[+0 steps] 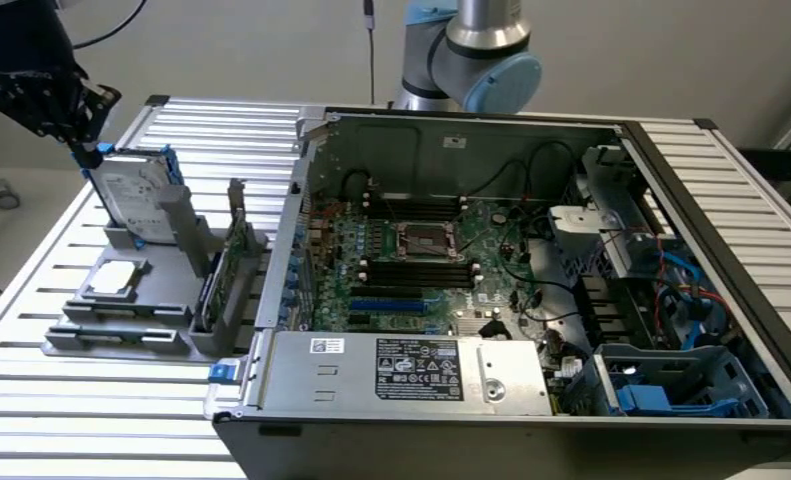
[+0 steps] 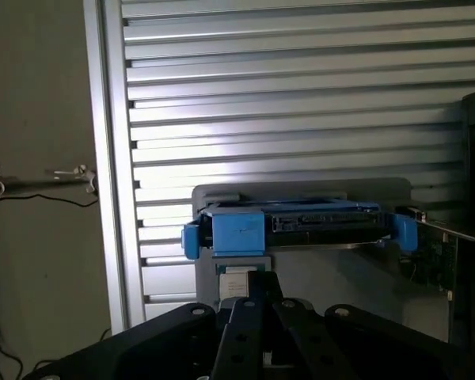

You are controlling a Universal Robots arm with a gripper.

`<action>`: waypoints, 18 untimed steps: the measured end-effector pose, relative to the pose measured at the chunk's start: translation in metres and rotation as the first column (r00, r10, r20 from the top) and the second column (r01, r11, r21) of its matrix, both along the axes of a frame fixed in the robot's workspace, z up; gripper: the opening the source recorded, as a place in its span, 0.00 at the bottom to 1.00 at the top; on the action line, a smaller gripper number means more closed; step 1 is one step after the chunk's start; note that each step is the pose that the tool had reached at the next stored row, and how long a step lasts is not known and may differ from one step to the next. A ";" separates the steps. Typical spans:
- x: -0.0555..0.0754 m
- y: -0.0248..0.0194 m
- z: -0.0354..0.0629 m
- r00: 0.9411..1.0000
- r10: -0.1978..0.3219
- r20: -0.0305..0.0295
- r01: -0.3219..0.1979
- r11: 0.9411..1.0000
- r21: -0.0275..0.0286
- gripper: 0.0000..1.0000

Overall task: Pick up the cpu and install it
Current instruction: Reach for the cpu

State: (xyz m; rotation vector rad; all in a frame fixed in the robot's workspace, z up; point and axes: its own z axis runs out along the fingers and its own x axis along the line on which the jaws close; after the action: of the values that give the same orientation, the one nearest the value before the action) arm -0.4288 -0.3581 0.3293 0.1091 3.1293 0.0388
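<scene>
The cpu (image 1: 115,278), a small flat silvery square, lies on the grey holder stand (image 1: 155,300) at the exterior view's left. My gripper (image 1: 91,152) hangs above the far end of that stand, over the upright hard drive in its blue bracket (image 1: 142,200), well above the cpu. Its fingers are shut with nothing between them. In the wrist view the shut gripper (image 2: 252,307) points down toward the hard drive (image 2: 293,226), and a pale corner of the cpu (image 2: 236,282) peeks out just past the fingertips. The empty socket (image 1: 426,241) sits mid-motherboard inside the open computer case.
The open computer case (image 1: 715,200) fills the middle and the exterior view's right, with black memory slots (image 1: 415,272), cables and a power supply (image 1: 409,372) at the front. An upright card (image 1: 239,250) stands on the holder beside the case wall. The slatted metal table (image 1: 88,400) lies around both.
</scene>
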 end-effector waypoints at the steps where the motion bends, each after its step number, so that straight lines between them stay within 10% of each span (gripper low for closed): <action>1: -0.001 -0.0014 0.0001 1.000 0.000 0.000 0.000 1.000 0.000 0.11; 8: -0.008 -0.0178 -0.0003 1.000 0.001 -0.001 -0.001 1.000 0.000 0.11; 14: -0.008 -0.0367 -0.0040 1.000 0.001 -0.030 -0.001 1.000 0.000 0.11; 18: -0.009 -0.0382 -0.0055 0.999 0.001 -0.036 -0.001 1.000 0.000 0.11</action>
State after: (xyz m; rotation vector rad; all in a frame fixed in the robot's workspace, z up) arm -0.4373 -0.3963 0.3238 0.1098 3.1648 0.0366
